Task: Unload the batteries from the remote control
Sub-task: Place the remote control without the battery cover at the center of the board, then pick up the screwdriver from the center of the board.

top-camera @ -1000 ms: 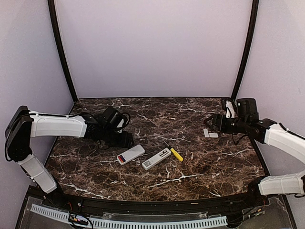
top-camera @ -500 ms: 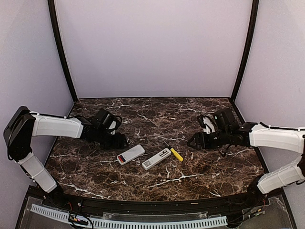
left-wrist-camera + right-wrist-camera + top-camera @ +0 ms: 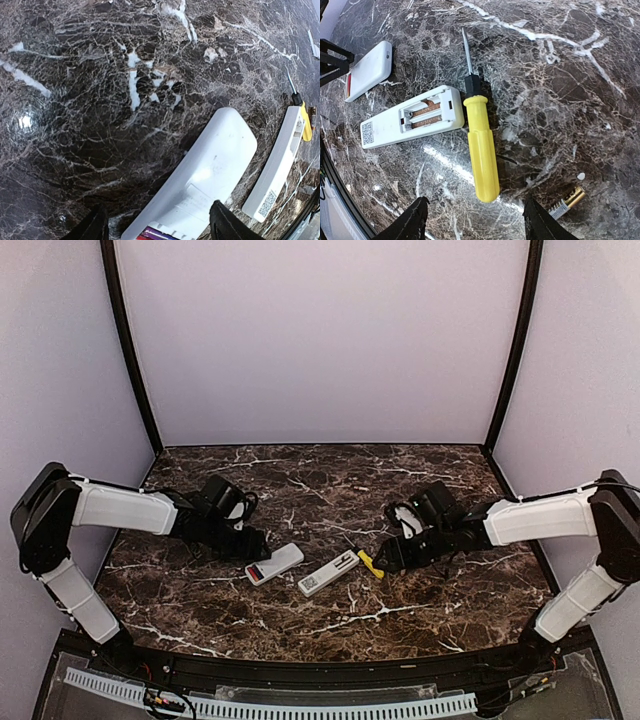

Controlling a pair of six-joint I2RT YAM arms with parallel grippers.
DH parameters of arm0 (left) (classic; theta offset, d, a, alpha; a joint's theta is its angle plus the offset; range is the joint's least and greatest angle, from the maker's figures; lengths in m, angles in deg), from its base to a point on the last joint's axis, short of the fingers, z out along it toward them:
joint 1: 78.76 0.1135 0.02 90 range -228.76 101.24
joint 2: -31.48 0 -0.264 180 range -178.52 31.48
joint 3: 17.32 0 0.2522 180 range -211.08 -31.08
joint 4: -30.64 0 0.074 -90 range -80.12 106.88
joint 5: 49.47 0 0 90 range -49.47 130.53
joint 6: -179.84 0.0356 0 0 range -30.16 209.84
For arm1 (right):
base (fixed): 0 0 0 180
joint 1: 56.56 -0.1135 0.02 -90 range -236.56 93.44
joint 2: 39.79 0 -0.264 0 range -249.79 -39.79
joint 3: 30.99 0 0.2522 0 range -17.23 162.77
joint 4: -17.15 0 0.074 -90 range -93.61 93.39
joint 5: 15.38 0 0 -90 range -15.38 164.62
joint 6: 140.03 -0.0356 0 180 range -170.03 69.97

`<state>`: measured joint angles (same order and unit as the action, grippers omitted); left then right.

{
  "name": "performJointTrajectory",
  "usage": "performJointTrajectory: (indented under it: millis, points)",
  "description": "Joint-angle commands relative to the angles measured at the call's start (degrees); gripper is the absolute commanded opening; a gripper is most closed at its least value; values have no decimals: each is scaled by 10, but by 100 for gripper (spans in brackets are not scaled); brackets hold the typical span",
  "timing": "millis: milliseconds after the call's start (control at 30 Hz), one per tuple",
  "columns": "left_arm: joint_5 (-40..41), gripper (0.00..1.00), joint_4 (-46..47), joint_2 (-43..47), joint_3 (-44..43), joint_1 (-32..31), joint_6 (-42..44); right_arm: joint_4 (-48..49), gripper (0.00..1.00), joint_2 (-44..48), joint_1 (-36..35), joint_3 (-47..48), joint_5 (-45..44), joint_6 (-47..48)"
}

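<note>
Two white remotes lie mid-table. The left remote (image 3: pixel 273 564) (image 3: pixel 200 182) shows red-wrapped batteries (image 3: pixel 152 233) at its near end. My left gripper (image 3: pixel 250 541) (image 3: pixel 159 229) stands open astride that end, its fingers apart from the casing. The right remote (image 3: pixel 329 573) (image 3: pixel 410 124) lies back up with its compartment uncovered and two copper-brown cells (image 3: pixel 426 114) in it. My right gripper (image 3: pixel 386 562) (image 3: pixel 477 225) is open just behind the butt of the yellow-handled screwdriver (image 3: pixel 369 562) (image 3: pixel 481 147). A loose gold-tipped battery (image 3: pixel 568 202) lies beside its right finger.
The screwdriver's blade (image 3: pixel 466 50) points away from me, beside the right remote's end. The dark marble table (image 3: pixel 330 485) is walled by lilac panels at the back and sides. In the left wrist view the second remote (image 3: pixel 277 170) lies to the right.
My right arm has swung from the back right corner to the table's middle, ending over the screwdriver with its jaws narrowing. My left gripper has edged slightly toward the left remote.
</note>
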<state>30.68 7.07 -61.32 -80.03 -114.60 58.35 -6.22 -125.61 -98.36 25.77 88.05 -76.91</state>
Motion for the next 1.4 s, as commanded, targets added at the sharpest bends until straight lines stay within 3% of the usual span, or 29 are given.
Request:
performJointTrajectory:
  millis: [0,467,700,1367]
  points:
    - [-17,68,2,-4,12,1,21,21,62,-35,-19,29,-18,2]
    - [-50,67,12,-11,32,1,25,21,53,-99,-40,61,-37,1]
    - [-105,67,47,2,54,-3,4,22,49,-110,-48,67,-46,-6]
    - [-124,67,69,-19,27,-93,-36,-2,30,-126,-57,79,-108,-33]
